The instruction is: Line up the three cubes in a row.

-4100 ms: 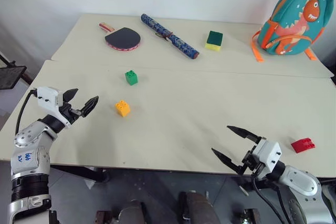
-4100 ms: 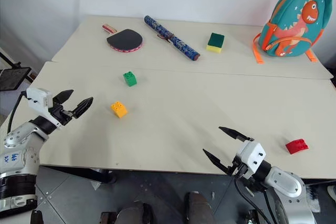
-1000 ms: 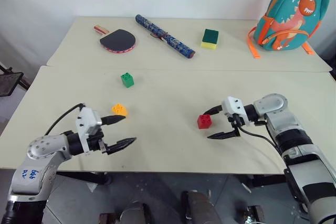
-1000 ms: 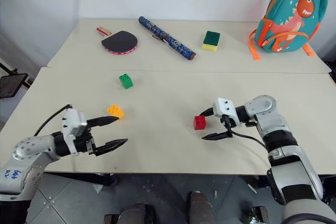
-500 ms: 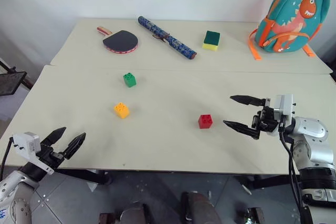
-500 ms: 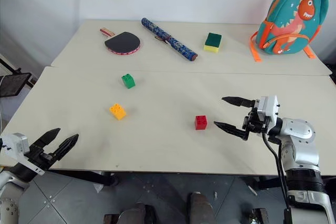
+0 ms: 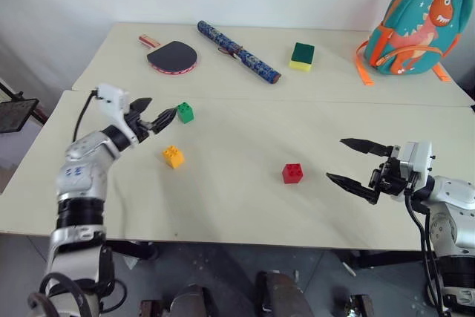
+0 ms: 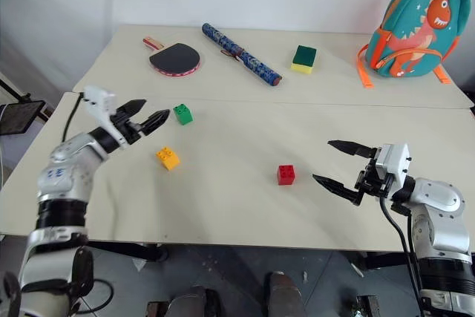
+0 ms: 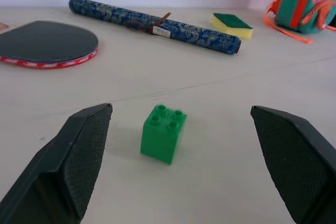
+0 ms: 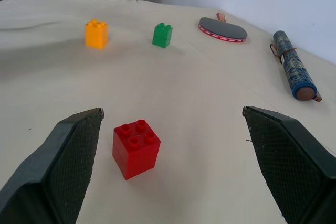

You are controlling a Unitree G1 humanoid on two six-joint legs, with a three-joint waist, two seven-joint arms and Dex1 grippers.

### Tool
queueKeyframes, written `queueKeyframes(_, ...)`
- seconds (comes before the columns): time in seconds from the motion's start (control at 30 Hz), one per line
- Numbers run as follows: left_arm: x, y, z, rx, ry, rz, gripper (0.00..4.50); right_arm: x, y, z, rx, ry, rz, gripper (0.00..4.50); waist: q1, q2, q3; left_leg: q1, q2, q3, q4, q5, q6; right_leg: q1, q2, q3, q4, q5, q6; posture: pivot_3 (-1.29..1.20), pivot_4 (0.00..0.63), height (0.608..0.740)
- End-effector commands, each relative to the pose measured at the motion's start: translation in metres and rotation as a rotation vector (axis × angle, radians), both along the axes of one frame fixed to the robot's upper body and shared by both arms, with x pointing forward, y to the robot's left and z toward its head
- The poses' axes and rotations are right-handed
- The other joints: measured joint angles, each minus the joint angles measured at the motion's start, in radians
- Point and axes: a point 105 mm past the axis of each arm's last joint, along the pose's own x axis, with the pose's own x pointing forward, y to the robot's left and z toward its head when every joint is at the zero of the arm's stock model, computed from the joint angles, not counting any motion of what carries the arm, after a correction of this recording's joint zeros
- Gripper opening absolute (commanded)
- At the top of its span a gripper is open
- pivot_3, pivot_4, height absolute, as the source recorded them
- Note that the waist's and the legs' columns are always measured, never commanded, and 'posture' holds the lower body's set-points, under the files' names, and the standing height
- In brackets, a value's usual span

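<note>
The green cube (image 7: 185,112) stands left of centre, just in front of the seam between the two tables. My left gripper (image 7: 159,111) hovers open right beside it on its left, pointing at it; the left wrist view shows the cube (image 9: 163,132) between and just beyond the fingertips. Nearer me sits the orange-yellow cube (image 7: 174,157). The red cube (image 7: 292,173) rests near the middle. To its right my right gripper (image 7: 336,159) is open and empty, a short gap away and pointing at the red cube (image 10: 136,148).
On the far table lie a table tennis paddle (image 7: 172,55), a blue patterned roll (image 7: 239,51), a green-and-yellow sponge (image 7: 302,56) and a teal dinosaur backpack (image 7: 415,24). The table's front edge (image 7: 223,241) runs just below the right gripper.
The red cube went from the front right to the middle, and the right gripper has drawn back from it. My left arm swung from the front-left edge to the green cube.
</note>
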Motion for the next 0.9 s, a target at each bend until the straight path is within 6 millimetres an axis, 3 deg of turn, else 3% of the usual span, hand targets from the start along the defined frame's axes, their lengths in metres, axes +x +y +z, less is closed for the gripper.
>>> queueKeyframes(0.03, 0.014, 0.011, 0.006, 0.077, -0.016, 0.031, 4.5, -0.006, 0.003, 0.011, 0.004, -0.037, -0.007, 4.45, 0.001, 0.0, 0.0, 0.0, 0.0, 0.0, 0.0, 0.0, 0.0, 0.0, 0.0, 0.0, 0.0, 0.0, 0.0, 0.0, 0.15, 0.74)
queueKeyframes(0.3, 0.028, -0.001, -0.012, 0.185, 0.098, -0.065, 4.5, -0.012, 0.004, 0.013, 0.01, -0.038, -0.041, 4.45, 0.006, -0.002, 0.001, -0.001, 0.0, 0.001, 0.0, 0.0, 0.0, -0.001, 0.0, 0.0, -0.002, 0.0, 0.0, 0.0, 0.15, 0.74)
queueKeyframes(0.6, 0.039, -0.014, -0.021, 0.168, 0.148, 0.005, 4.5, -0.023, 0.005, 0.013, 0.017, -0.023, -0.068, 4.45, 0.006, -0.005, 0.003, -0.003, 0.0, 0.0, 0.0, 0.0, 0.0, -0.002, 0.0, -0.001, -0.001, 0.0, 0.0, 0.0, 0.15, 0.74)
queueKeyframes(0.7, 0.04, -0.018, -0.022, 0.153, 0.145, 0.004, 3.91, -0.026, 0.004, 0.011, 0.02, -0.014, -0.081, 4.5, 0.005, -0.005, 0.003, -0.003, 0.0, 0.0, 0.0, 0.0, 0.0, -0.002, 0.0, -0.001, -0.001, 0.0, 0.0, 0.0, 0.15, 0.74)
queueKeyframes(0.9, 0.041, -0.022, -0.026, 0.111, 0.155, 0.015, 1.94, -0.03, 0.005, 0.009, 0.025, 0.001, -0.092, 4.5, 0.004, -0.006, 0.003, -0.003, 0.0, 0.0, 0.0, 0.0, 0.0, -0.002, 0.0, -0.001, -0.001, 0.0, 0.0, 0.0, 0.15, 0.74)
